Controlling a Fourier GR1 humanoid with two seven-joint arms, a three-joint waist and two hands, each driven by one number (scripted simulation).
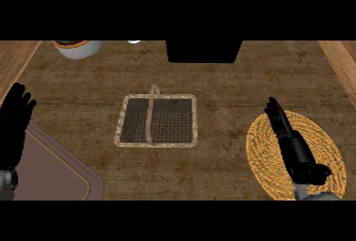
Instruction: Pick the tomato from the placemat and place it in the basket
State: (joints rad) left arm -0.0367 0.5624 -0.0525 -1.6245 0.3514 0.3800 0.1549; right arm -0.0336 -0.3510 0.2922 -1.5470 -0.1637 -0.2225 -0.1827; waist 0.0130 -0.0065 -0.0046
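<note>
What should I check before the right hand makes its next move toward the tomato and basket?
1. Tomato in sight: not ok. None shows on the placemat; it may be hidden under the right hand.
2. Right hand position: ok, it lies over the placemat with fingers straight.
3. Grasp on the tomato: not ok, no curled fingers show.
4. Basket free to receive: ok, nothing shows inside, though its handle crosses the opening.
5. Path from placemat to basket: ok, bare counter between them.
6. Left hand out of the way: ok, resting open at the view's left edge, apart from the basket.
</note>
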